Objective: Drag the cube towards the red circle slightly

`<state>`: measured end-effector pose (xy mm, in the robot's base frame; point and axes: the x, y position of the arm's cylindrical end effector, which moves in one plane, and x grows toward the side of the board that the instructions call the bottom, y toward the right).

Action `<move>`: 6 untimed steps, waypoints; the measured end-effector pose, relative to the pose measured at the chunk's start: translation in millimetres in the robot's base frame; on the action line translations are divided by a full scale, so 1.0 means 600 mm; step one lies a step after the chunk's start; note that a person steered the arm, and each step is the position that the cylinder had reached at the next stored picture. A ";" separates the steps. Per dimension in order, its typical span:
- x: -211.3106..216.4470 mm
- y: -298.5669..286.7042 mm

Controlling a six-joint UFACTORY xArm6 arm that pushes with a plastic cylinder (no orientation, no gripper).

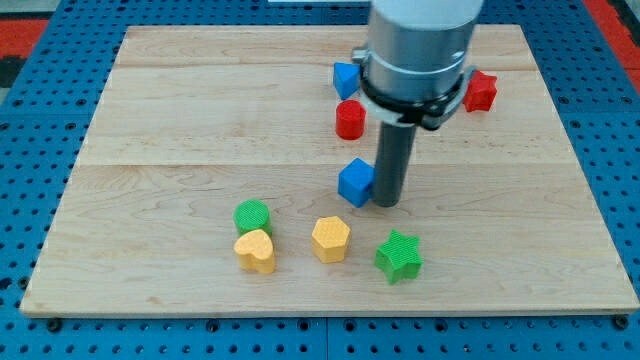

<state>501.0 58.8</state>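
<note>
A blue cube (355, 182) sits near the middle of the wooden board (180, 120). My tip (387, 203) rests on the board right against the cube's right side. A red circle block (350, 119) stands above the cube, toward the view's top. The arm's grey body hides the board above the rod.
A blue block (346, 78) lies above the red circle, partly behind the arm. A red star (481, 91) is at the right top. A green circle (252, 216), yellow heart (256, 251), yellow hexagon (331, 239) and green star (400, 256) line the view's bottom.
</note>
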 end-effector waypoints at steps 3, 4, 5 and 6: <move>-0.015 -0.016; -0.032 -0.010; -0.043 0.018; -0.062 0.060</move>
